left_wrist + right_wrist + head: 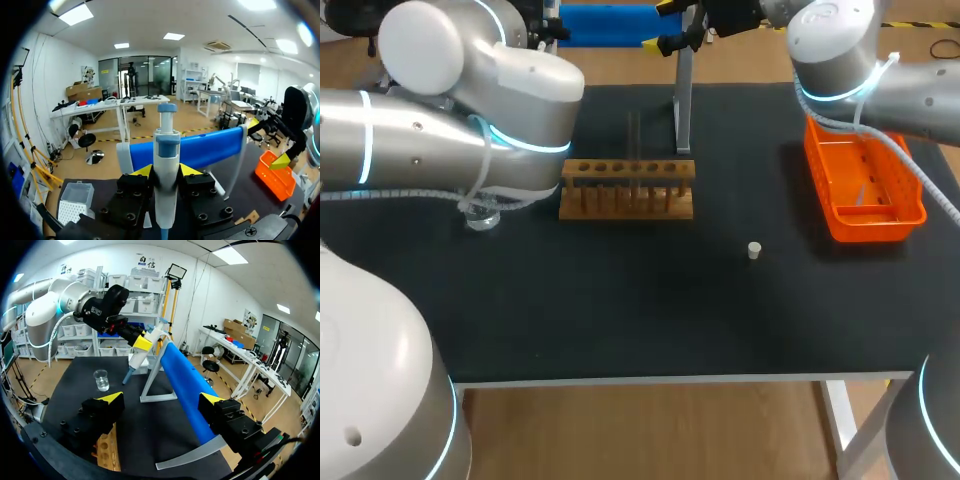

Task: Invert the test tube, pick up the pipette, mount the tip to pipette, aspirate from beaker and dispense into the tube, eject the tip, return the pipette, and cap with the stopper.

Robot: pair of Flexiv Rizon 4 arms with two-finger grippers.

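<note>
My left gripper [166, 172] fills the near part of its wrist view, its two yellow-tipped fingers pressed on either side of the white and blue pipette [166, 150], whose plunger knob sticks out ahead of them. Beside that gripper, on the black table [650, 310], sits a white tip box [75, 200]. The head view hides the box and most of the gripper behind my left arm [440, 130]. The right wrist view shows what the head view cannot: the pipette held tilted above the table, its lower end pointing down toward the clear beaker [101, 380] but apart from it. From overhead only a glint of that beaker shows under my left arm at the table's left.

My right gripper [162, 400] holds nothing, its fingers spread wide, at the far side of the table by the blue bar [185, 385] on its grey stand [682, 105]. Under it, in its own view, is one end of the wooden rack [625, 188]. The head view places the rack mid-table, just nearer than the stand, with a thin clear tube [633, 140] rising from it, too faint to say more. Only the head view shows the small white stopper [754, 250], alone to the right of the rack and nearer. The orange basket [865, 190] lies at the far right, and the left wrist view catches it too, beyond my right gripper
</note>
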